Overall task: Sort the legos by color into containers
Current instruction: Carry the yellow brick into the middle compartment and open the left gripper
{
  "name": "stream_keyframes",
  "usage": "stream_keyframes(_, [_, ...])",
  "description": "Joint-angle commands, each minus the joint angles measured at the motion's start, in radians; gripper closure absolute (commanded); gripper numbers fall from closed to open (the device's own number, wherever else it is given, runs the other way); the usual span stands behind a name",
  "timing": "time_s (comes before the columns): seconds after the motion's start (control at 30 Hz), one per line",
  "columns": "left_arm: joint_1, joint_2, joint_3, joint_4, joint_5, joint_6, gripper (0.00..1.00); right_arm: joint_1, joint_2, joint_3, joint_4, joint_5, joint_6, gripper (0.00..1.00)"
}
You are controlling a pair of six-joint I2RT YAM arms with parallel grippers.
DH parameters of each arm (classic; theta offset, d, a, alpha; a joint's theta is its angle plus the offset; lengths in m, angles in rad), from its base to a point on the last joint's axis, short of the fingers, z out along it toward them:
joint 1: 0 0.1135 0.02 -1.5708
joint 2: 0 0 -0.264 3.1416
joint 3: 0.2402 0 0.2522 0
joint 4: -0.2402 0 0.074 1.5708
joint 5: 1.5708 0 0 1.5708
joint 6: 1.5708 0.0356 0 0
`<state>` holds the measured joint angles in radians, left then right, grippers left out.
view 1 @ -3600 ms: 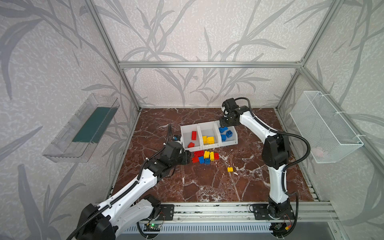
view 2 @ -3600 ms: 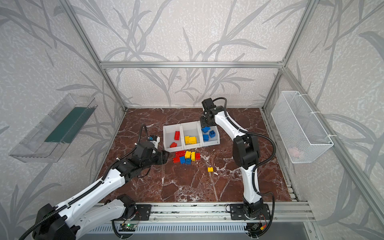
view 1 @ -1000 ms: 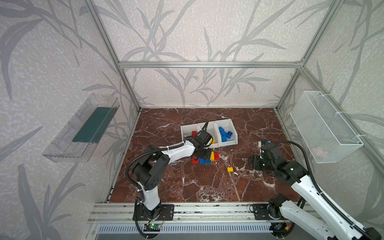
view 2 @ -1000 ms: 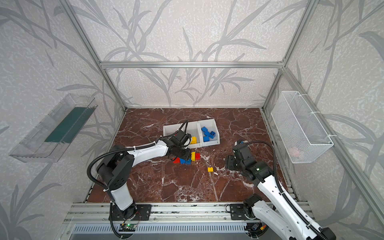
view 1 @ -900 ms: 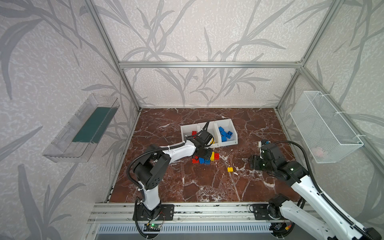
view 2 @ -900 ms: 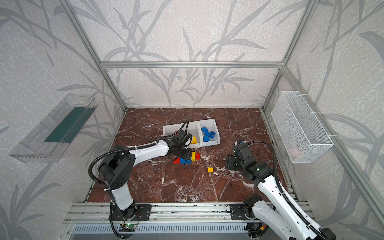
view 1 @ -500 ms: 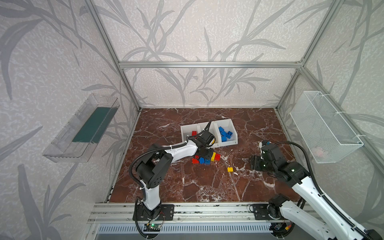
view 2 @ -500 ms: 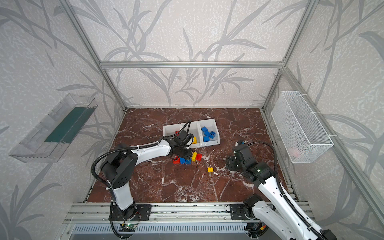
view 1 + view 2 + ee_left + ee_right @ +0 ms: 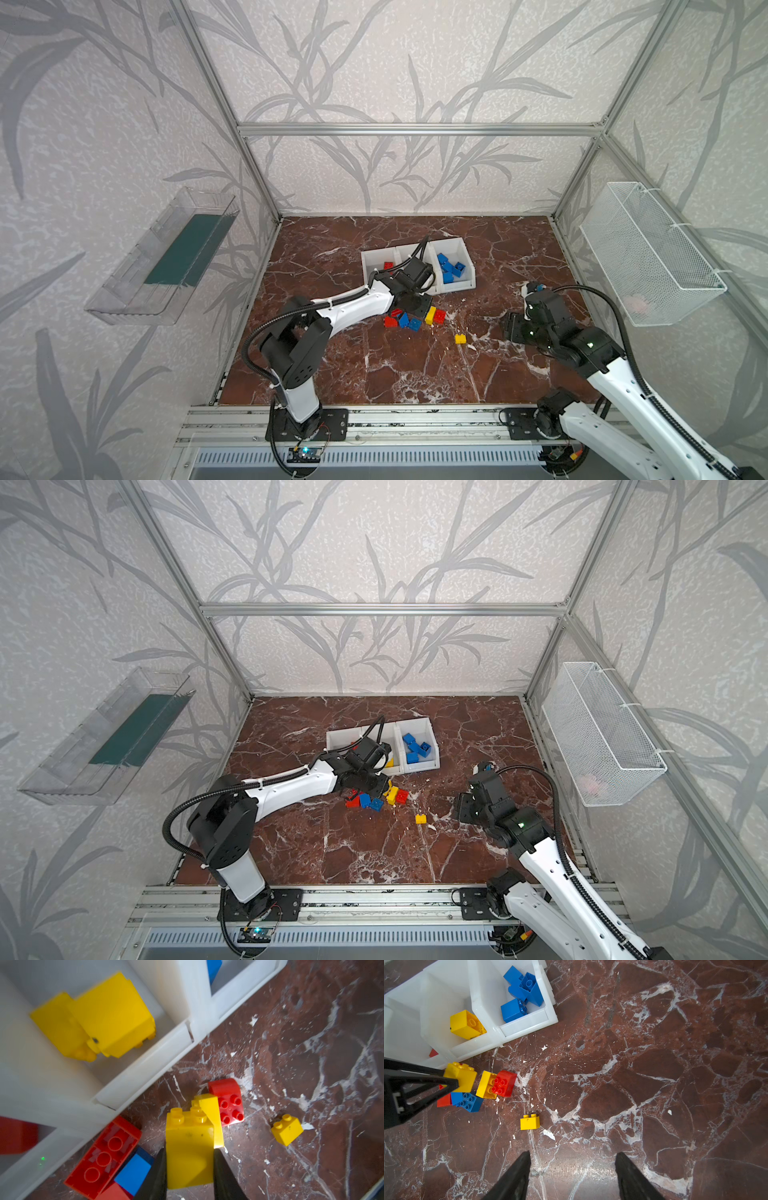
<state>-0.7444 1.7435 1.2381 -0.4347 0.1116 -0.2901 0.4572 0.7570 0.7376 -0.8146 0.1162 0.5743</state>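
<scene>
Left gripper (image 9: 189, 1150) clamps a yellow brick (image 9: 189, 1165); middle bin (image 9: 405, 251) sits seemingly at its twelve o'clock in a top view; right gripper (image 9: 572, 1176) gapes, empty.

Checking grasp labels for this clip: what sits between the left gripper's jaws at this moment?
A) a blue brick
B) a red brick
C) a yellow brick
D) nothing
C: in the left wrist view the left gripper is closed on a yellow brick, jaws pressed against both its sides.
</scene>
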Motion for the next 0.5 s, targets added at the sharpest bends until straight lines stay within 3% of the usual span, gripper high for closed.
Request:
stream_keyframes(0.0, [0.028,-0.028,0.073,0.023,-0.054,0.013,0.73,0.001,-0.001,0.020,-0.020,0.014,-0.005,0.35])
stream_keyframes(0.47, [0.176,0.240,0.383,0.010,-0.012,0.046,0.73,0.003,0.012,0.029,-0.021,-0.006,-0.006,0.35])
